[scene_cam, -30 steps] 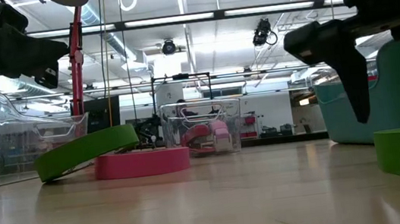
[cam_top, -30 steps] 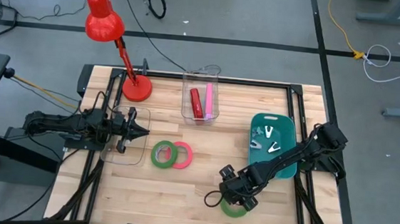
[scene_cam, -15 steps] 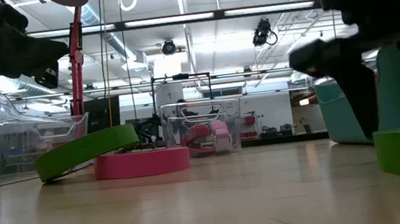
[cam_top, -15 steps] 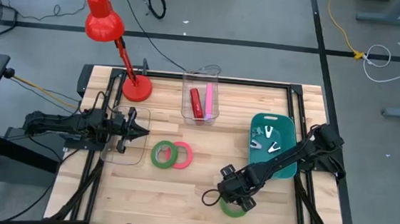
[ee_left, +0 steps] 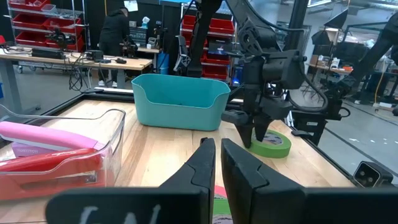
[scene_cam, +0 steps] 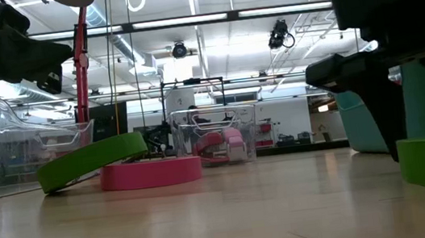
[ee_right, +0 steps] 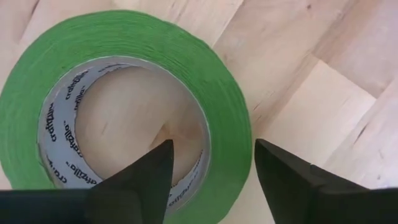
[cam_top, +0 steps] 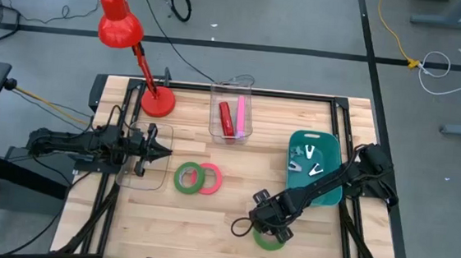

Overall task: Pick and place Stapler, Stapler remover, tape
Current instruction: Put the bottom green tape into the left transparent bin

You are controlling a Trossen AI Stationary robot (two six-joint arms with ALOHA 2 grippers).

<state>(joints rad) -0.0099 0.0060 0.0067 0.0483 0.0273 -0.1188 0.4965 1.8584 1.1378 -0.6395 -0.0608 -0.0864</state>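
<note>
A green tape ring (ee_right: 124, 81) lies flat on the wooden table near its front right. My right gripper (ee_right: 211, 149) points down over it, open, one finger over the ring's hole and the other outside its wall; in the high view my right gripper (cam_top: 269, 228) covers part of the ring (cam_top: 269, 241). A second green ring (cam_top: 185, 177) leans tilted on a pink ring (cam_top: 211, 177) at mid-table. A red stapler (cam_top: 224, 118) lies in a clear box (cam_top: 232, 104). Staple removers (cam_top: 309, 152) lie in a teal bin (cam_top: 295, 142). My left gripper (cam_top: 163, 150) waits shut at the left.
A red desk lamp (cam_top: 157, 101) stands at the far left. A second clear box (cam_top: 140, 175) sits below my left gripper. A black frame runs around the table's edges. Bare wood lies between the two tape groups.
My right gripper has sunk a little toward the green tape ring at the front right and rolled slightly. The ring has stayed where it was.
</note>
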